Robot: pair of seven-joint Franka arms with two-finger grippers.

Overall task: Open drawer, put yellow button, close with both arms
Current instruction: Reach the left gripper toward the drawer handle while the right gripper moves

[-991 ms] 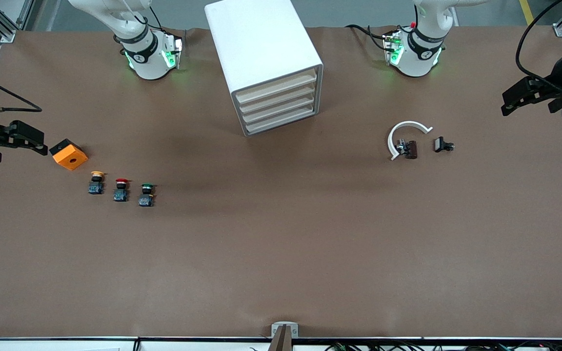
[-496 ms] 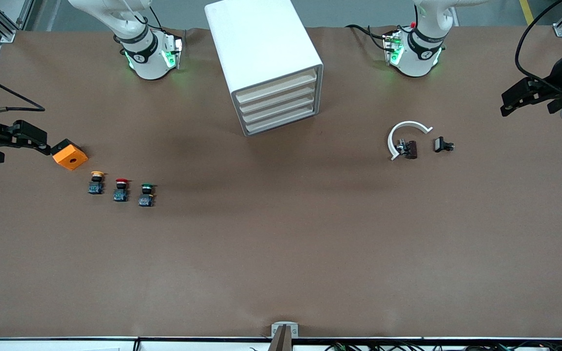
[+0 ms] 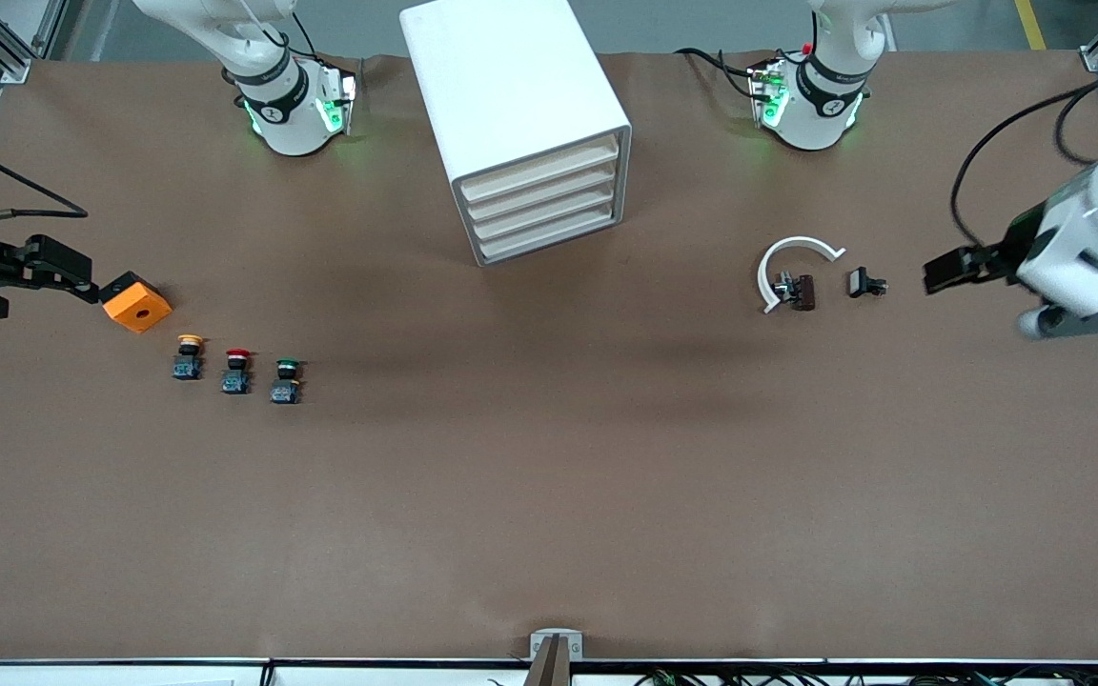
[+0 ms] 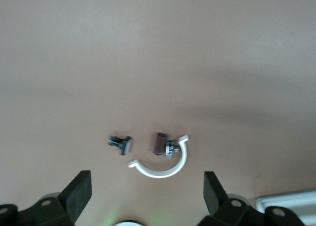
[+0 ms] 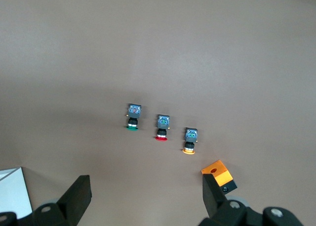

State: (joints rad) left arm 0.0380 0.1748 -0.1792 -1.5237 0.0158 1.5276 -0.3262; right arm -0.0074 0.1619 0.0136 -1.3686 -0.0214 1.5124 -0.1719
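The boxy white cabinet (image 3: 520, 124) stands between the two arm bases, its four cream drawer fronts turned toward the front camera and slightly toward the left arm's end of the table. This leaves the top drawer (image 3: 539, 171) reachable from either side. That uppermost drawer sits flush and closed, so the opening step is judged not yet begun.

The yellow button (image 3: 189, 355), a tiny pushbutton with a round yellow-orange cap, black collar and blue base, stands on the brown table (image 3: 549, 476). It lies nearer the front camera than the cabinet and well toward the right arm's end. It heads a short row with the red-capped button (image 3: 236, 370) and the green-capped button (image 3: 287, 380), all spaced apart, which probably allows fingers to close on one alone. An orange block with a round hole (image 3: 135, 303) lies just beside the row.

The right gripper (image 3: 72, 276), fingers spread wide and empty, hangs over the table edge beside the orange block. The right wrist view shows the whole row, the yellow button (image 5: 189, 140) nearest the block (image 5: 217, 174).

The left gripper (image 3: 951, 269), likewise spread and holding nothing, hangs toward the left arm's end from the cabinet, beside a white curved clip (image 3: 785, 267), a small dark brown part (image 3: 802, 292) and a small black part (image 3: 864, 282). These parts play no role in the task.
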